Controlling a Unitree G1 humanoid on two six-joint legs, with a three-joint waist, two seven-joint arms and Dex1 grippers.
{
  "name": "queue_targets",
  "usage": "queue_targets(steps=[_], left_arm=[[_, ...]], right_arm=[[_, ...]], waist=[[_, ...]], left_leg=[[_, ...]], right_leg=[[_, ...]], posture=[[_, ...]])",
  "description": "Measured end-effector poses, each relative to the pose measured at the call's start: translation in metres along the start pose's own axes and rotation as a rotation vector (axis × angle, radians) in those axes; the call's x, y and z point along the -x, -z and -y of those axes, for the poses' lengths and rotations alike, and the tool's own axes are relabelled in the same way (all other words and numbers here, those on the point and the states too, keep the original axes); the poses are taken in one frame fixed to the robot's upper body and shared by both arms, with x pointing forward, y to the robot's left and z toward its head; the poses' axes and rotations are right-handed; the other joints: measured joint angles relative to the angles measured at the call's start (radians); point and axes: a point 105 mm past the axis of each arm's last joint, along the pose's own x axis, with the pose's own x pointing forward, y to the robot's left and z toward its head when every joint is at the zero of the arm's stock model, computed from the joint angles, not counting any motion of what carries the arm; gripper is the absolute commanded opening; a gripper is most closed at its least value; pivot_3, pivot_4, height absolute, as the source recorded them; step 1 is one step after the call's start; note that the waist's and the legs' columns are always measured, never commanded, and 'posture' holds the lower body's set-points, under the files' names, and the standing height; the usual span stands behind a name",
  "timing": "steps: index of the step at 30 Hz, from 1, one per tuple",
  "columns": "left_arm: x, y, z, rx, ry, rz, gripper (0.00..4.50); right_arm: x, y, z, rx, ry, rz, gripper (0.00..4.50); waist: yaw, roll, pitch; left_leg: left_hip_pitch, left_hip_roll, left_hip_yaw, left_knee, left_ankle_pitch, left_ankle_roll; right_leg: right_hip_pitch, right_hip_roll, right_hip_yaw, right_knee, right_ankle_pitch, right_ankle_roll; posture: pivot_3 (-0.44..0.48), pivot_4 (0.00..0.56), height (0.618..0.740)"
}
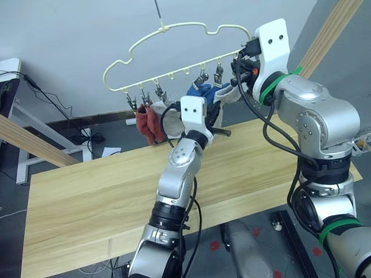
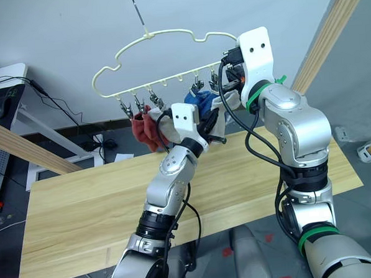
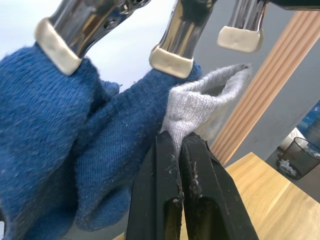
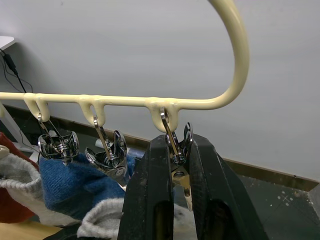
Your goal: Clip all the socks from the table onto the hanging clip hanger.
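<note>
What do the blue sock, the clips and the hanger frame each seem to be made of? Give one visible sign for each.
Blue sock: knitted fabric, fuzzy, with tiny pills. Clips: shiny mirror-like metal, probably steel, with pale tips. Hanger frame: smooth, glossy cream coating, likely plastic over wire; the core is hidden.

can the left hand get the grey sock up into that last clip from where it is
Probably yes. The left hand pinches the grey sock just beneath the last clip, with nothing between them. The right hand is squeezing that clip's handles on the clip hanger.
</note>
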Motion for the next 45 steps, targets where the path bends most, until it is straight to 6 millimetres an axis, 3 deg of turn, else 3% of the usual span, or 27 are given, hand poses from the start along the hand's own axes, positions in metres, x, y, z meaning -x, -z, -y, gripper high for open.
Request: queue_targets(steps=[11,24,32,39,45], left_arm=[[-0.005,-0.021,0.014,0.009,0.086,0.063,0.0],[-0.007,-0.03,0.018,0.027,0.145,0.091,0.0],[-0.007,-0.031,0.017,0.011,0.15,0.092,0.0],[-0.001,-0.016,0.013,0.012,0.129,0.054,0.0],[0.0,-0.016,0.011,-0.006,0.12,0.06,0.0]], right_arm=[[0.003,0.001,-0.001,0.019,-0.017,-0.01,0.12],[0.007,0.006,-0.003,0.07,-0.067,-0.021,0.12],[0.008,0.003,0.0,0.073,-0.056,-0.008,0.12],[0.007,-0.002,0.005,0.032,-0.036,0.013,0.12],[0.008,-0.008,0.008,-0.013,-0.025,0.031,0.12]], waist=[[0.0,0.0,0.0],[0.0,0.0,0.0],[0.0,0.0,0.0],[0.0,0.0,0.0],[-0.002,0.0,0.0]], left_leg=[[0.0,0.0,0.0,0.0,0.0,0.0],[-0.001,0.0,0.0,0.0,0.0,0.0],[-0.001,0.0,0.0,0.0,0.0,0.0],[-0.001,0.0,0.0,0.0,0.0,0.0],[-0.001,0.0,0.0,0.0,0.0,0.0]], right_leg=[[0.0,0.0,0.0,0.0,0.0,0.0],[0.0,0.0,0.0,-0.001,0.0,0.0],[0.0,0.0,0.0,-0.001,0.0,0.0],[0.0,0.0,0.0,-0.001,0.0,0.0],[-0.001,0.0,0.0,-0.001,0.0,0.0]], posture=[[-0.271,0.323,0.74],[-0.275,0.316,0.74],[-0.278,0.319,0.74],[-0.28,0.316,0.74],[-0.28,0.315,0.74]])
